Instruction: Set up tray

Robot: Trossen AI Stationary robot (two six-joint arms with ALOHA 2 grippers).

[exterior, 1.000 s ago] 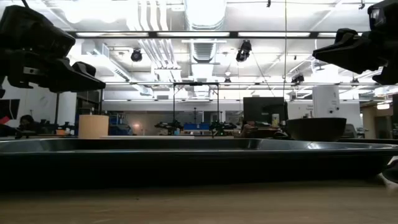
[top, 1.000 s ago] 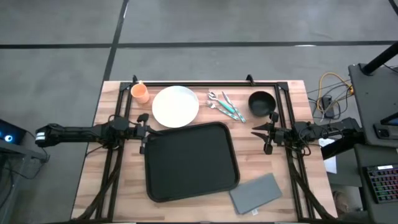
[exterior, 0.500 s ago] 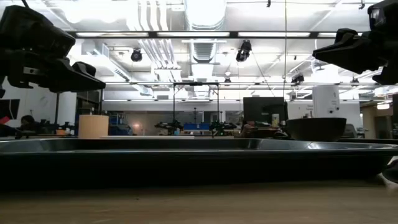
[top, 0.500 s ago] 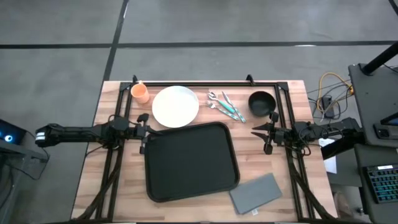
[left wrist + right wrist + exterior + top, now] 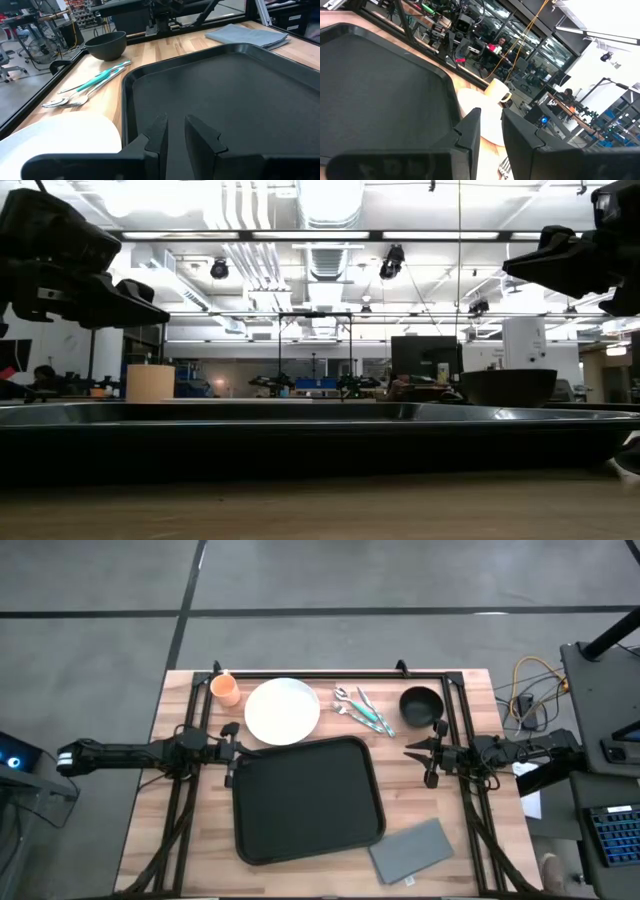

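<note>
Black tray [image 5: 308, 800] lies bare at table centre. Left gripper [image 5: 232, 753] hovers at its left rim, right gripper [image 5: 425, 753] off its right side; both nearly closed, holding nothing. Likely next: fetch white plate [image 5: 282, 711] just behind tray.

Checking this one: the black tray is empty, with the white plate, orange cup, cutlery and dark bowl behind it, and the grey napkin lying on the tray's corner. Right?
Not quite. The grey napkin lies on the bare table beside the black tray, off its near right corner, not on it; the high view shows this. The rest stands: the tray is empty, with the white plate, orange cup, cutlery and dark bowl behind it.
</note>
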